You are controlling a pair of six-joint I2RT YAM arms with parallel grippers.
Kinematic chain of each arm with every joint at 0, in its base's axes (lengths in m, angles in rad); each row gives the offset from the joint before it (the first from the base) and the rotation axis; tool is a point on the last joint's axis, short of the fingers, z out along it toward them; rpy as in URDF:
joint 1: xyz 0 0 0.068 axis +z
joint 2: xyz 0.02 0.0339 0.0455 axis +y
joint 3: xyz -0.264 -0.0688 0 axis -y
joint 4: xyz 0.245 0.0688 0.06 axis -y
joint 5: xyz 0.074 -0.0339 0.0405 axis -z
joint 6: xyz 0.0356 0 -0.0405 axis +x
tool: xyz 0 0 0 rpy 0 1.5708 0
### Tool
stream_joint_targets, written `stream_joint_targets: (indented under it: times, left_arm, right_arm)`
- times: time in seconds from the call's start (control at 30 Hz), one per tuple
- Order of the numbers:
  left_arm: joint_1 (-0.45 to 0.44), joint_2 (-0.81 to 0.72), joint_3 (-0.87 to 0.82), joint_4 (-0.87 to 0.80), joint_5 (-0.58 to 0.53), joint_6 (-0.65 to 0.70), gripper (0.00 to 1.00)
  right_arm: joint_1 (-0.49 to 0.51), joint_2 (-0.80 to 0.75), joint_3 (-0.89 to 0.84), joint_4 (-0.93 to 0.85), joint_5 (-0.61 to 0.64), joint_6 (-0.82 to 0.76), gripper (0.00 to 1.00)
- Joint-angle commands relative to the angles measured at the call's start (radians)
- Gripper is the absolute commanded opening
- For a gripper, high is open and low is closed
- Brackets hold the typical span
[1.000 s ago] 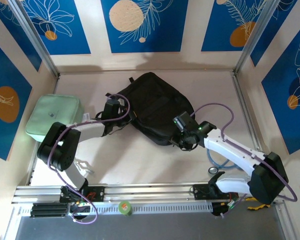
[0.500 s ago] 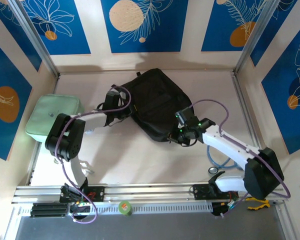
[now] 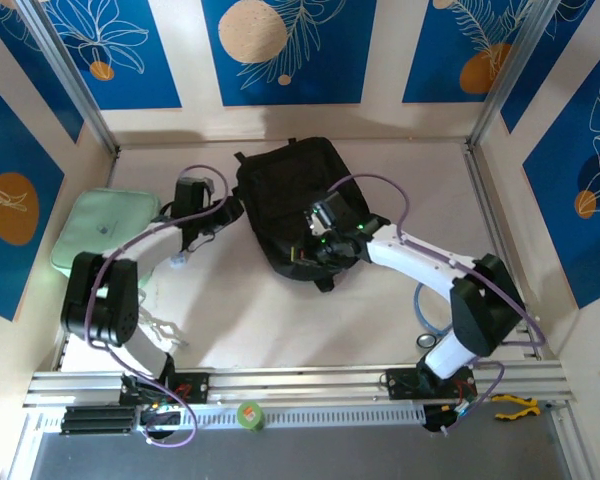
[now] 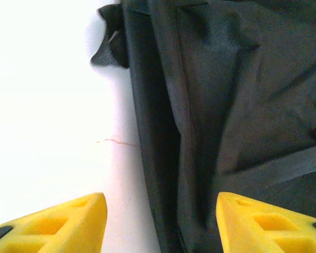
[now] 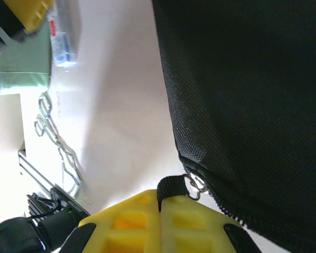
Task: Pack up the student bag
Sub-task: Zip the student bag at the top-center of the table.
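Observation:
The student bag [image 3: 290,195], a large black fabric backpack, lies flat in the middle of the table. My left gripper [image 3: 223,212] is open at the bag's left edge. In the left wrist view its yellow fingers [image 4: 68,224] straddle the dark side seam of the bag [image 4: 226,105], one over the table and one over the fabric. My right gripper [image 3: 306,250] is at the bag's near edge. In the right wrist view it [image 5: 160,203] is shut on the black zipper pull tab [image 5: 171,185], whose metal ring joins the zipper of the bag [image 5: 253,95].
A pale mint-green bag [image 3: 105,235] lies at the left wall, close behind my left arm. A bent wire item [image 5: 58,150] rests on the table near the left base. A coiled tube [image 3: 435,320] lies at right. A green tape roll [image 3: 249,414] sits on the front rail.
The bag has slid and turned to the left. My right gripper has moved left along the bag's near edge. My left gripper has drawn back left toward the mint-green bag.

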Motion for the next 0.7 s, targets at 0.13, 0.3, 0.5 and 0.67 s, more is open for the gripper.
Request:
stream_joint_targets:
  times: [0.13, 0.3, 0.5, 0.67]
  left_arm:
    - [-0.045, -0.112, -0.199, 0.174, 0.146, -0.288, 0.59]
    - [-0.131, -0.136, -0.231, 0.208, 0.121, -0.364, 0.62]
    - [-0.183, -0.049, -0.227, 0.259, 0.103, -0.424, 0.61]
    - [-0.208, 0.020, -0.225, 0.307, 0.098, -0.448, 0.57]
  right_arm:
    - [0.032, 0.110, 0.126, 0.049, -0.073, -0.038, 0.00]
    - [0.041, 0.122, 0.120, 0.045, -0.091, -0.038, 0.00]
    - [0.045, 0.117, 0.096, 0.042, -0.108, -0.027, 0.00]
    - [0.048, 0.108, 0.080, 0.041, -0.109, -0.019, 0.00]
